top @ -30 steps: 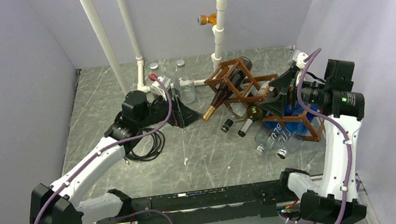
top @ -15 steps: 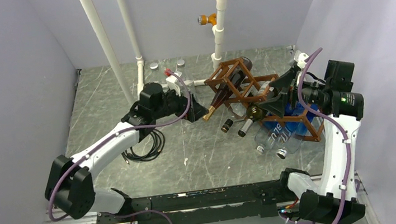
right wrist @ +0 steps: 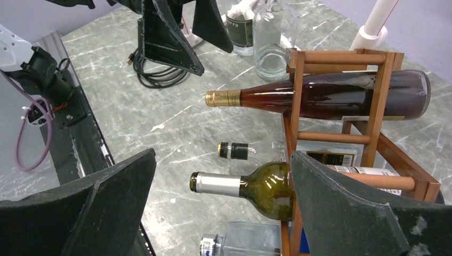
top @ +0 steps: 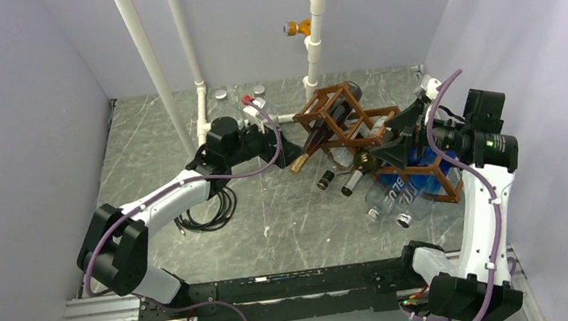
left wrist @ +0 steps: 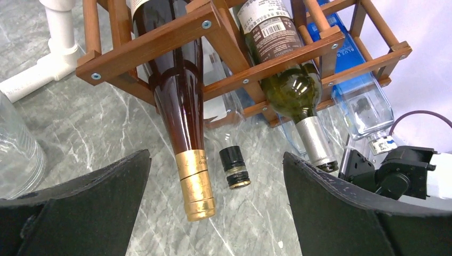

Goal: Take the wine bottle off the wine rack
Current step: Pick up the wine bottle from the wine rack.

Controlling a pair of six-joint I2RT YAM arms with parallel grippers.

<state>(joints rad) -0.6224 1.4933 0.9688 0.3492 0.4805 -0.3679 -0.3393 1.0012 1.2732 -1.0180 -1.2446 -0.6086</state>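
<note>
The reddish-brown wine rack (top: 357, 124) stands at the back right with several bottles lying in it. A dark red-brown wine bottle (left wrist: 181, 101) with a gold cap (top: 298, 163) pokes out of a top cell. A green bottle (right wrist: 266, 188) with a silver neck lies lower down. My left gripper (top: 290, 156) is open just short of the gold cap, which sits between its fingers (left wrist: 96, 202) in the left wrist view, untouched. My right gripper (top: 381, 137) is open over the rack's front, with nothing between its fingers.
A clear bottle with a black cap (top: 326, 179) and a blue square bottle (top: 397, 192) lie low in the rack. White pipes (top: 148, 55) and clear glass bottles (right wrist: 272, 32) stand behind the left gripper. A black cable (top: 210, 209) lies on the marbled floor. Walls close in on both sides.
My left arm has reached forward and to the right, bringing its open gripper up to the gold cap. The right arm and the bottles have not moved.
</note>
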